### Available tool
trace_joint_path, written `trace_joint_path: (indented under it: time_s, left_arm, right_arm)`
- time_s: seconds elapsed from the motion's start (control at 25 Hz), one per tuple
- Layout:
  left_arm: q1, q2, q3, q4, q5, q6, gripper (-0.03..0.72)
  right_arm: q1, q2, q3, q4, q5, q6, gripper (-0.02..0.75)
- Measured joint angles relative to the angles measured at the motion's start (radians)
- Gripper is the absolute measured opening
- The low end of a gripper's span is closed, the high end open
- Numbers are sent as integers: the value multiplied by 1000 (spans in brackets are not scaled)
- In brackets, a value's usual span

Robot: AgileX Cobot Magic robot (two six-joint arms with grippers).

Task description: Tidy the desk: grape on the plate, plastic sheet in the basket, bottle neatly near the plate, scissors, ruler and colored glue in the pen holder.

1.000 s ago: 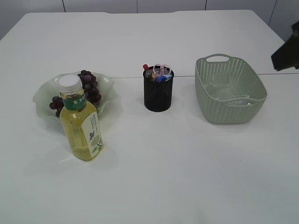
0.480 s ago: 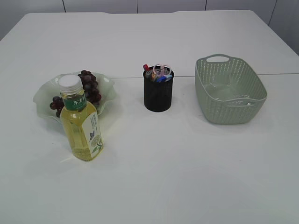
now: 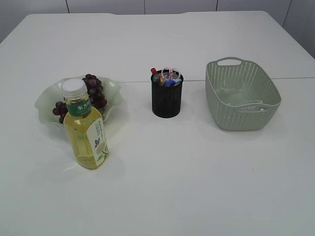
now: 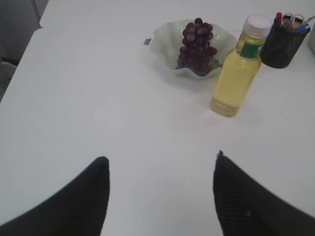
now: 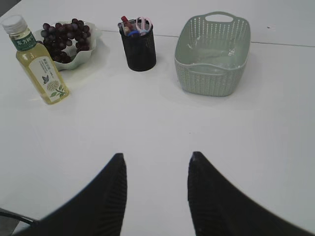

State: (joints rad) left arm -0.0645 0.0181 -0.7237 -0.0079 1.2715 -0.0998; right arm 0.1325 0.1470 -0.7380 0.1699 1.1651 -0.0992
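Note:
A bunch of dark grapes (image 3: pixel 93 93) lies on the pale green wavy plate (image 3: pixel 47 101). A bottle of yellow drink with a white cap (image 3: pixel 86 130) stands upright just in front of the plate. The black pen holder (image 3: pixel 166 98) holds scissors with pink handles (image 3: pixel 170 73) and coloured items. The green basket (image 3: pixel 242 93) stands at the right, with a clear sheet faintly visible inside. Neither gripper shows in the exterior view. My left gripper (image 4: pixel 160 160) is open and empty, well back from the bottle (image 4: pixel 236 78). My right gripper (image 5: pixel 156 156) is open and empty above bare table.
The white table (image 3: pixel 197 187) has a seam running across it behind the pen holder. In the left wrist view the table's left edge (image 4: pixel 22 64) and a small dark speck (image 4: pixel 146 41) next to the plate show.
A dark part of the right arm at the exterior view's right edge one second ago has withdrawn out of view. The objects have not moved.

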Motion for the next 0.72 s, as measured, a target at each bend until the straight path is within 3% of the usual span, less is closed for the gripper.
trace_joint_path:
  time_s: [0.32, 0.72]
  left_arm:
    - [0, -5, 104, 0, 4, 9, 486]
    - [0, -5, 174, 0, -119, 25, 486]
  right_arm:
    - [0, -160, 107, -32, 102, 2, 305]
    - [0, -165, 225, -73, 25, -3, 305]
